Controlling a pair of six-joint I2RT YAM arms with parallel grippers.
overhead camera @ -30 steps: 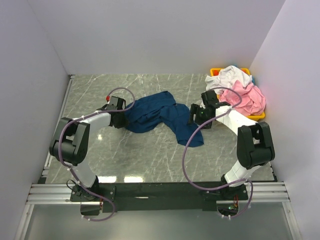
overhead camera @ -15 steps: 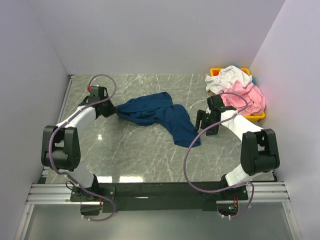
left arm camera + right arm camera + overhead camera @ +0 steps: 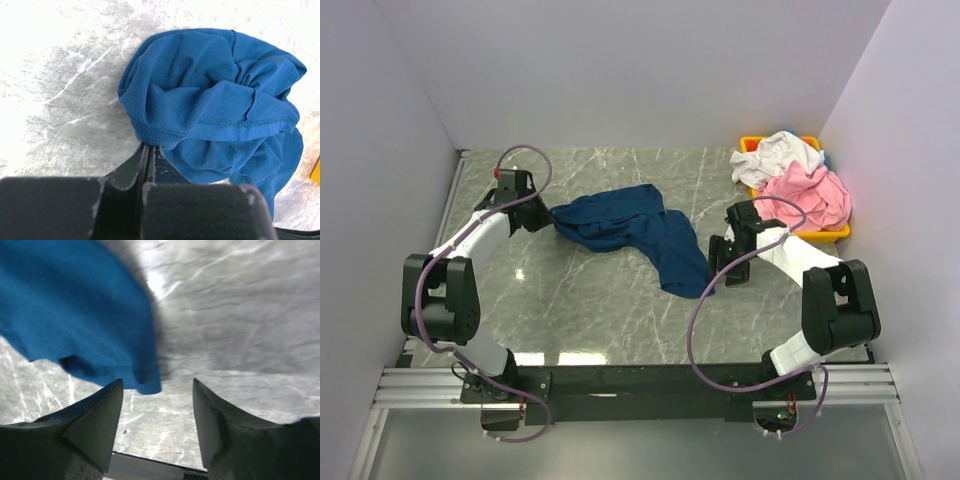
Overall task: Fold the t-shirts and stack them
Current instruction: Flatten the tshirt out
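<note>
The dark navy t-shirt (image 3: 630,225) lies crumpled across the middle of the table, its tail running toward the near right. My left gripper (image 3: 548,217) is at its left end, shut on the hemmed edge (image 3: 155,132) of the bunched blue cloth (image 3: 210,85). My right gripper (image 3: 718,262) hangs open at the shirt's near right corner. In the right wrist view that blue corner (image 3: 145,382) sits just beyond the gap between the right gripper's fingertips (image 3: 156,381), nothing clamped. The pink t-shirt (image 3: 812,195) and the white t-shirt (image 3: 778,152) are heaped at the back right.
A yellow bin (image 3: 836,233) under the pink and white heap stands against the right wall. White walls close in the grey marbled table (image 3: 590,300) on three sides. A metal rail (image 3: 640,385) with the arm bases runs along the near edge.
My left gripper closed on the navy shirt's left end and dragged it left and farther back. My right gripper shifted nearer along the shirt's tail, and its jaws have narrowed a little.
</note>
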